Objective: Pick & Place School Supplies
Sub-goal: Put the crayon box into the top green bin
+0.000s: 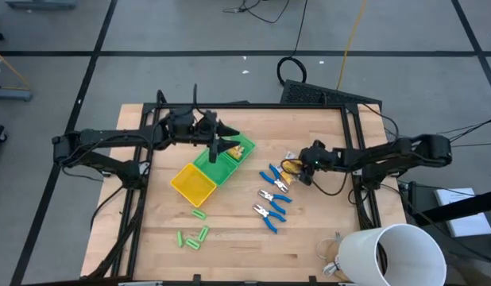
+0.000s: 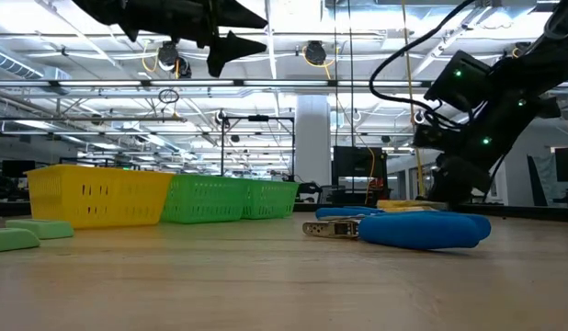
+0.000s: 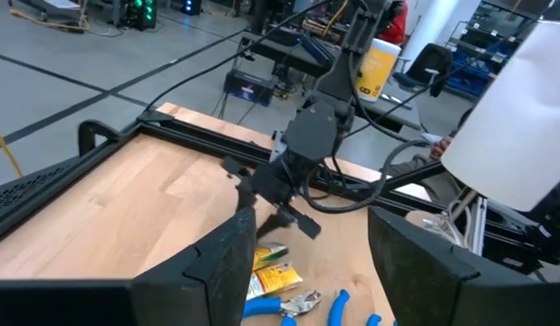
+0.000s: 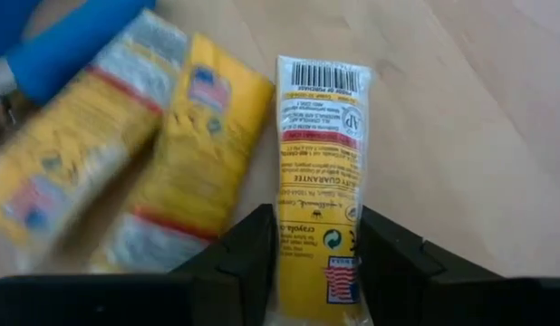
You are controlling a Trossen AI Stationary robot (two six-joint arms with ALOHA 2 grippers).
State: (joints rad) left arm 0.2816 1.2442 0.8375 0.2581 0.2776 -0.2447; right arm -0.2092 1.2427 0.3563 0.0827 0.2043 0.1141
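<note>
Right gripper (image 4: 309, 263) down on the wooden table (image 1: 309, 230), fingers (image 4: 239, 249) clamped either side of a yellow-orange oblong packet (image 4: 318, 163) — long axis running straight out from the fingers, barcode end pointing away. Two more yellow packets (image 4: 203, 136) just beside it. Left gripper (image 1: 216, 149) hanging spread and empty above the green tray compartment (image 1: 222, 168), well apart from that packet.

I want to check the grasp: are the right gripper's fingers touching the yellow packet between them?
Touching. In the right wrist view the right gripper has both dark fingers pressed against the sides of the upright yellow packet, with no gap showing.
</note>
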